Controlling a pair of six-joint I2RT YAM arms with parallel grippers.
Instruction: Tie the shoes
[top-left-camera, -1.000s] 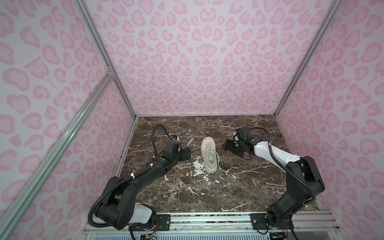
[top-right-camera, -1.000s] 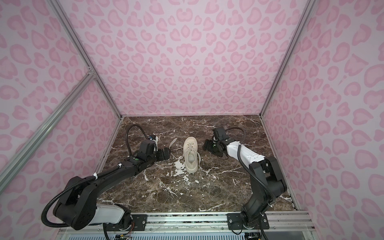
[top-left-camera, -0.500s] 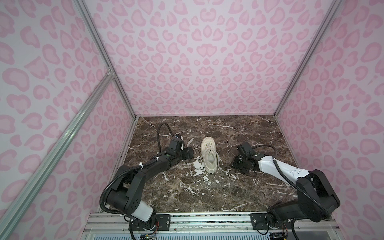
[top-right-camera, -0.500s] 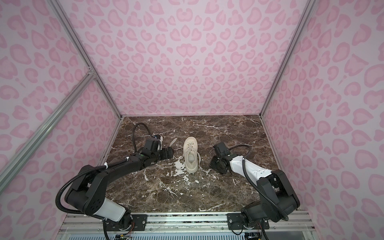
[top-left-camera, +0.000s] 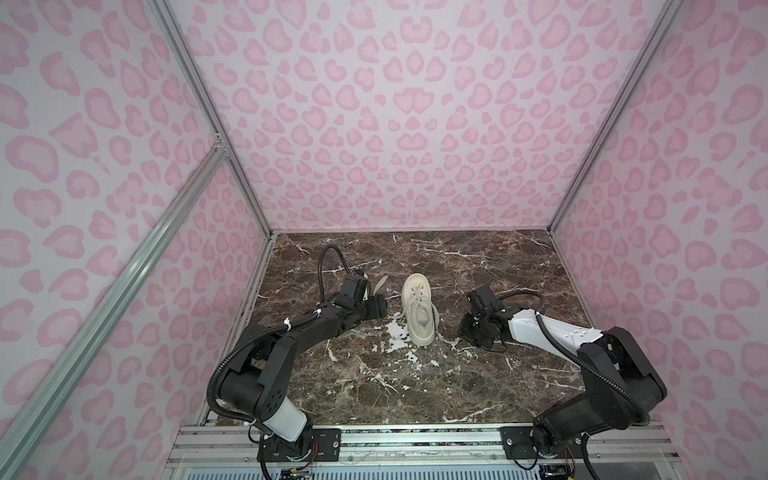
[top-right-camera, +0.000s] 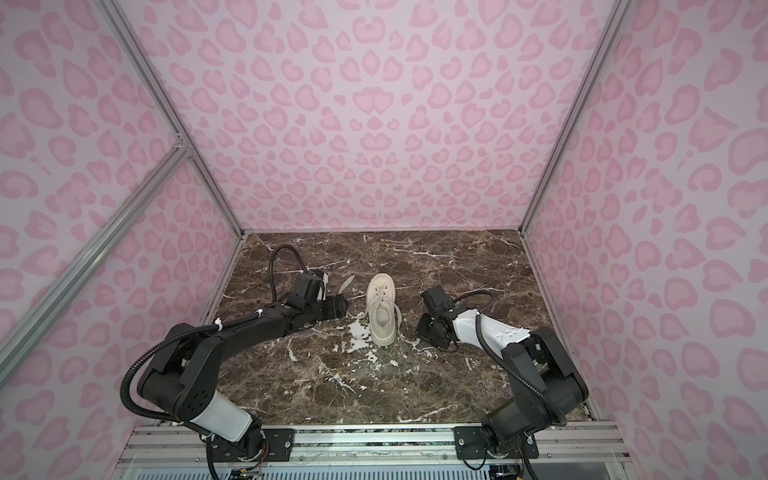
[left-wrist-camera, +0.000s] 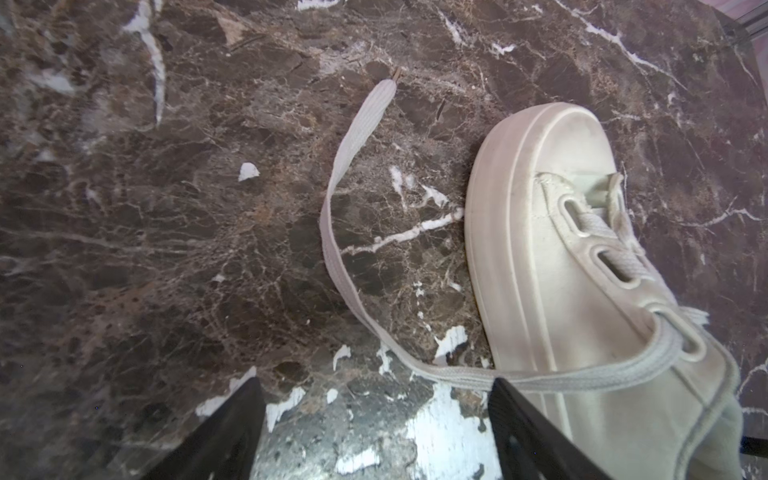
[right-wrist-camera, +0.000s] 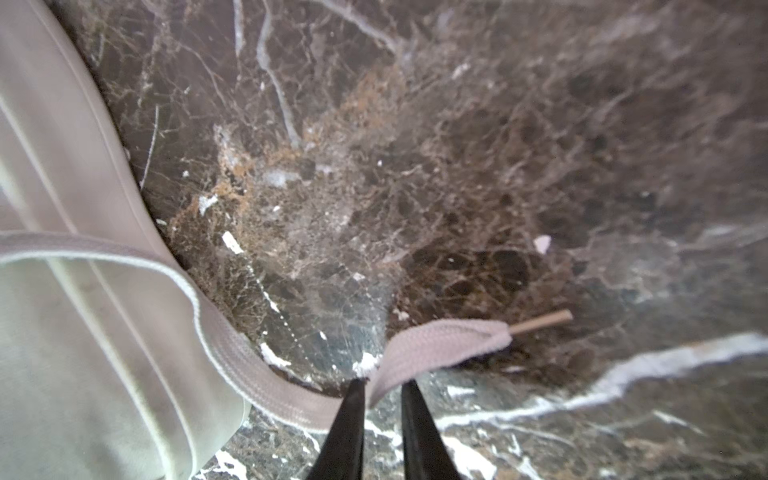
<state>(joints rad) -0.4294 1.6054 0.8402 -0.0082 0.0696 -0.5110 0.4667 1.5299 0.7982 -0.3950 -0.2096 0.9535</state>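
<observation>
On the brown marble table (top-left-camera: 415, 395), my left gripper (left-wrist-camera: 374, 382) stands spread beside the sneaker (left-wrist-camera: 582, 270); my right gripper (right-wrist-camera: 383, 384) pinches its lace (right-wrist-camera: 440, 343).

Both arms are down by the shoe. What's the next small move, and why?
Probably close the left gripper on the left lace. Its jaws stand open, with that lace crossing at the fingertips beside the shoe. The right gripper looks pinched on the right lace near its end. Both laces likely need holding before they can be crossed.
</observation>
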